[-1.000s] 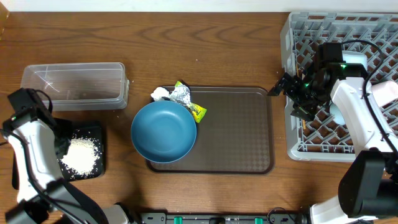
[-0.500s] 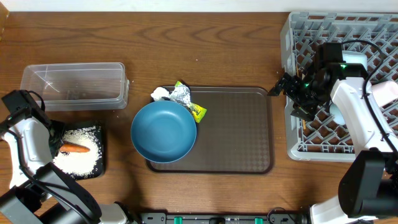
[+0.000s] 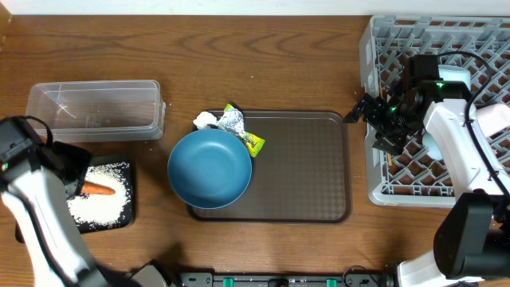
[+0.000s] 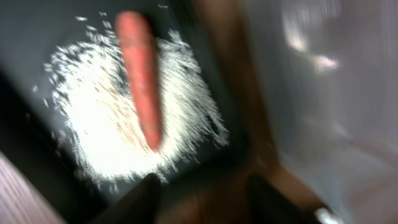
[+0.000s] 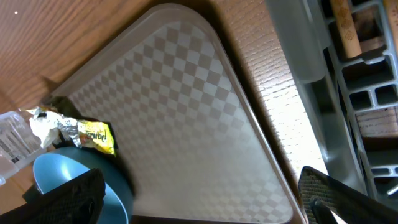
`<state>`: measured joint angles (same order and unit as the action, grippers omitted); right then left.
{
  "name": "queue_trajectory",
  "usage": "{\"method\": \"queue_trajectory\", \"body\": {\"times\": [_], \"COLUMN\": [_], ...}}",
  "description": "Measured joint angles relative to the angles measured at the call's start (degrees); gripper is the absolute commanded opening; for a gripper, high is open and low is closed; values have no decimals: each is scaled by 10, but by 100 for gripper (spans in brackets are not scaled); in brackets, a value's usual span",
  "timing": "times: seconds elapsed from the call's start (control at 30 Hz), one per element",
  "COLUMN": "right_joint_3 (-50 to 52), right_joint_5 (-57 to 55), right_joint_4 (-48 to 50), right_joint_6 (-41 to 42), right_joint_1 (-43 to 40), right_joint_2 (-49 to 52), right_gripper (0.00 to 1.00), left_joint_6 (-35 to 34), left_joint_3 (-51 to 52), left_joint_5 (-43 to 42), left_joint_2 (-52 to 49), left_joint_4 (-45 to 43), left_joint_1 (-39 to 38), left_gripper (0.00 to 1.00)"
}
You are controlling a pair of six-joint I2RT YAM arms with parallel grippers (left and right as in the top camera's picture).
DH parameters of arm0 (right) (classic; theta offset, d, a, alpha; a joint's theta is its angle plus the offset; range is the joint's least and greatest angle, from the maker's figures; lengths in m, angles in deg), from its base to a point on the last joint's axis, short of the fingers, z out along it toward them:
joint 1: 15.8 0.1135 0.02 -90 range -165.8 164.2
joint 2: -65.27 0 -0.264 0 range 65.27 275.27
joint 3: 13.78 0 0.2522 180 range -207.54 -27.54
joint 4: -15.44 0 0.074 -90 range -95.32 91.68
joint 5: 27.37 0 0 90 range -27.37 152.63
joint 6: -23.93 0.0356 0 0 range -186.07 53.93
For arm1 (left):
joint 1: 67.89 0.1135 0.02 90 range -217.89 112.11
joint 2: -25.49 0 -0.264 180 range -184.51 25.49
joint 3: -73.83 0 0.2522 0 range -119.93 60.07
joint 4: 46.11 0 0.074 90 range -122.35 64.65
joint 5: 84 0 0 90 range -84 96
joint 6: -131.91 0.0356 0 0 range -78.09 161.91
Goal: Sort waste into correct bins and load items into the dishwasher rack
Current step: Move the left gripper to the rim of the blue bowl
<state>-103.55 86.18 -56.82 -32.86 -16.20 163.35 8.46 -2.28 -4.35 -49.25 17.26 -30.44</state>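
**Carrot on rice in black tray; both tools empty**

Nearest, left: the carrot (image 3: 99,190) rests on the rice (image 3: 100,206) inside the black tray (image 3: 127,224). The left tool (image 4: 205,193) hangs by the tray's far-left corner, fingers spread, nothing between them.

Centre: the dark-blue bowl (image 3: 209,169) sits upright on the left end of the brown tray (image 3: 303,167). Behind it, bunched together, lie the tissue (image 3: 205,120), foil (image 3: 232,122) and snack packet (image 3: 252,142).

Farther left stands the clear tub (image 3: 96,108).

Right: the right tool (image 5: 208,199), spread wide and empty, hovers at the left wall of the rack (image 3: 478,32).

The wood-grain desk (image 3: 279,48) carries a clear glossy plastic tub (image 3: 96,108), a matt black tray (image 3: 119,222), a grey plastic rack (image 3: 373,64) and crinkled shiny foil (image 3: 232,121).
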Motion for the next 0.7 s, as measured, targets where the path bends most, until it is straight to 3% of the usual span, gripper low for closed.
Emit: {"method": "queue_trajectory", "body": {"times": [0.23,0.37,0.7], "right_joint_3": [0,0,0], "right_joint_5": [0,0,0], "right_joint_4": [0,0,0], "right_joint_6": [0,0,0], "right_joint_1": [0,0,0], "right_joint_2": [0,0,0], "right_gripper": [99,99,99], "left_joint_6": [3,5,5], "left_joint_3": [-8,-4,71], "left_joint_5": [-45,-47,-47], "left_joint_2": [122,119,65], "left_joint_4": [119,156,178], "left_joint_1": [-90,-153,-264], "left_gripper": [71,78,78]}}
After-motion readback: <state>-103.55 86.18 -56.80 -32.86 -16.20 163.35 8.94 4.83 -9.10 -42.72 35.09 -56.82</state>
